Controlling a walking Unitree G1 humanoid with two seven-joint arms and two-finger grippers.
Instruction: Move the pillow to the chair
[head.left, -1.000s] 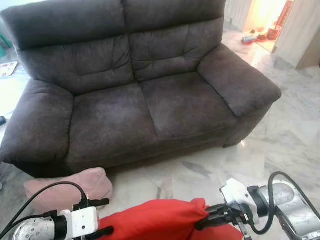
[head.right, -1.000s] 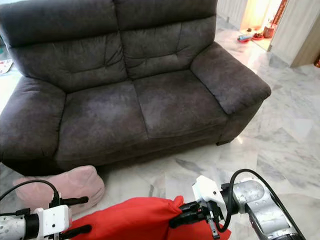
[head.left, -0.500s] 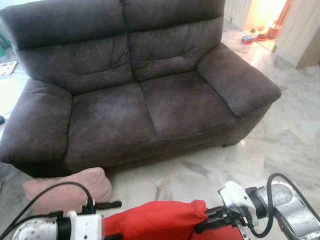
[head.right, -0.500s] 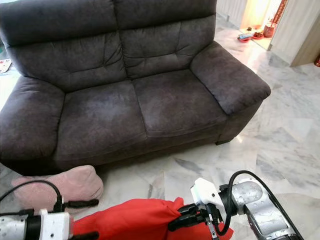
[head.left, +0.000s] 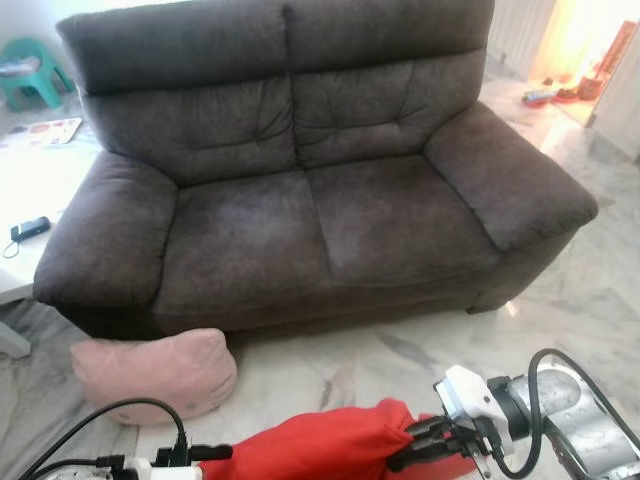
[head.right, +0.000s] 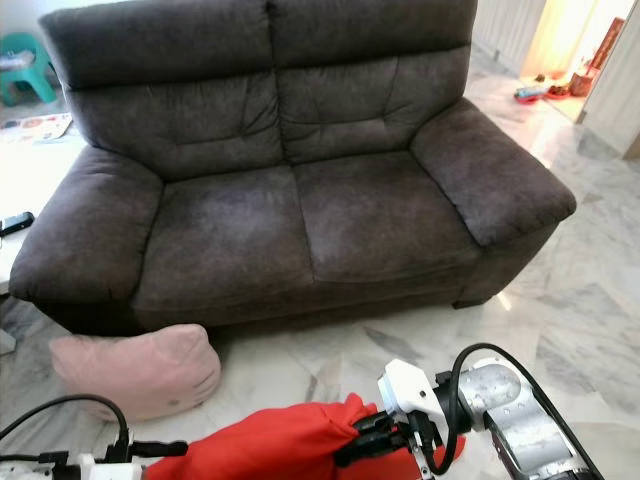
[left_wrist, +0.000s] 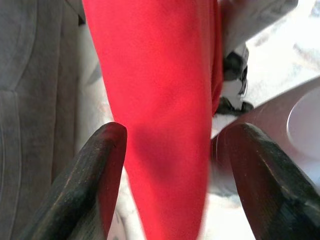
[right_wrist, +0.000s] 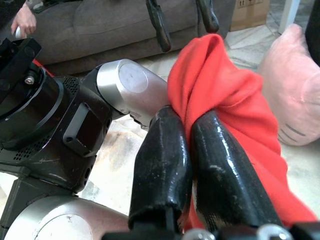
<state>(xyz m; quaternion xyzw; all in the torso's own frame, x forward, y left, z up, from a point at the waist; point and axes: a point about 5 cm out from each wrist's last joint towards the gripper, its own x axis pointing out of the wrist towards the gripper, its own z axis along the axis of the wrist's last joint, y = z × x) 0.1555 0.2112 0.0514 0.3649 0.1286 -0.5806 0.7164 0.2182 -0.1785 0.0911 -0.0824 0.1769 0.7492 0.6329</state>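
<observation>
Marble floor (head.left: 600, 290) and sofa (head.left: 320, 190) slid right, so the robot's turning left, red pillow (head.right: 270, 450) pinched in the right tool (head.right: 352, 445), left tool (left_wrist: 167, 165) spread around it.

Both seat cushions of the grey sofa (head.left: 320, 200) lie bare, open from the near side. On the marble floor (head.left: 590, 300), a pink pillow (head.left: 155, 372) blocks the near-left approach; right floor open.

no writing, label, brand or number can be read on anything here; the flat sheet (head.left: 38, 131) on the white table beside the sofa (head.left: 320, 190) is too blurred to read.
</observation>
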